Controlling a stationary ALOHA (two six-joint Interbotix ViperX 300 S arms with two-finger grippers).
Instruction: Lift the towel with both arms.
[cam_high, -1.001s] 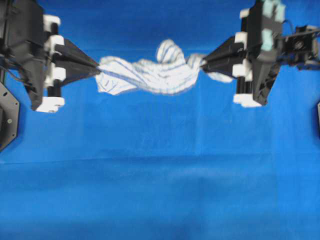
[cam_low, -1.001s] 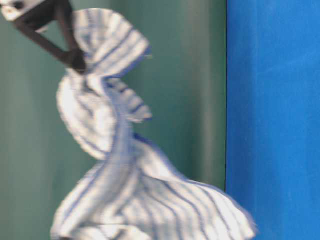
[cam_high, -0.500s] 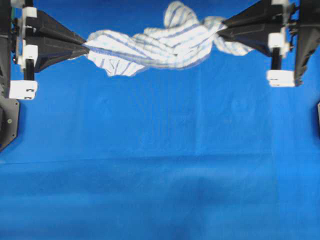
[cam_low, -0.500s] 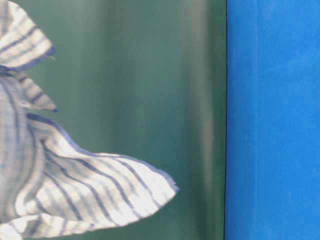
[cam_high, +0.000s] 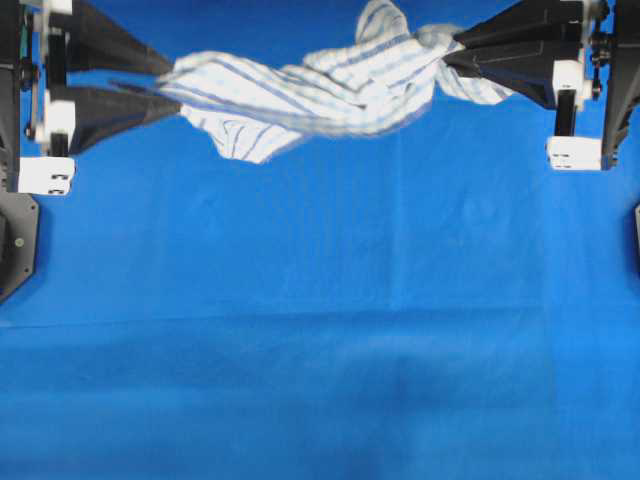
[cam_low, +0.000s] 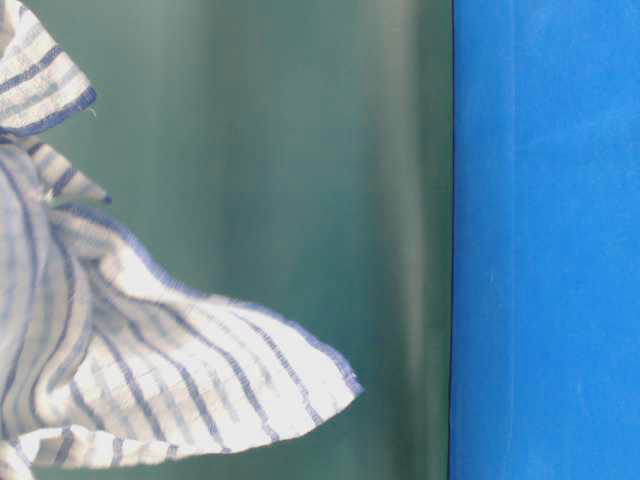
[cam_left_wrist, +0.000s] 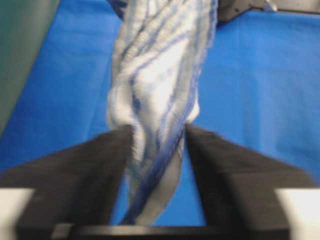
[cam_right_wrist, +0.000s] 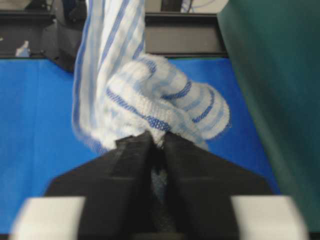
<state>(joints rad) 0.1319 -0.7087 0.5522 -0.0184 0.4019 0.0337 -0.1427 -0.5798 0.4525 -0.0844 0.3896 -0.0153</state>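
The towel (cam_high: 320, 90), white with blue stripes, hangs twisted in the air between both arms, above the blue tablecloth (cam_high: 320, 350). My left gripper (cam_high: 175, 84) is open. Its two black fingers stand apart, and the towel's left end (cam_left_wrist: 160, 75) lies loosely between them (cam_left_wrist: 157, 131), with blue cloth showing beside it. My right gripper (cam_high: 448, 55) is shut on the towel's right end. In the right wrist view a bunched fold (cam_right_wrist: 165, 105) is pinched at the fingertips (cam_right_wrist: 156, 136). A loose corner of the towel (cam_low: 150, 370) droops in the table-level view.
The tablecloth covers the whole table under the towel. A green backdrop (cam_low: 300, 200) stands behind the table. Black mounting plates sit at the left edge (cam_high: 15, 240) and the right edge (cam_high: 636, 240) of the overhead view.
The towel has risen and been pulled out longer between the arms. The left gripper's fingers, earlier pinched together on the left end, have now spread apart. The right gripper keeps its hold.
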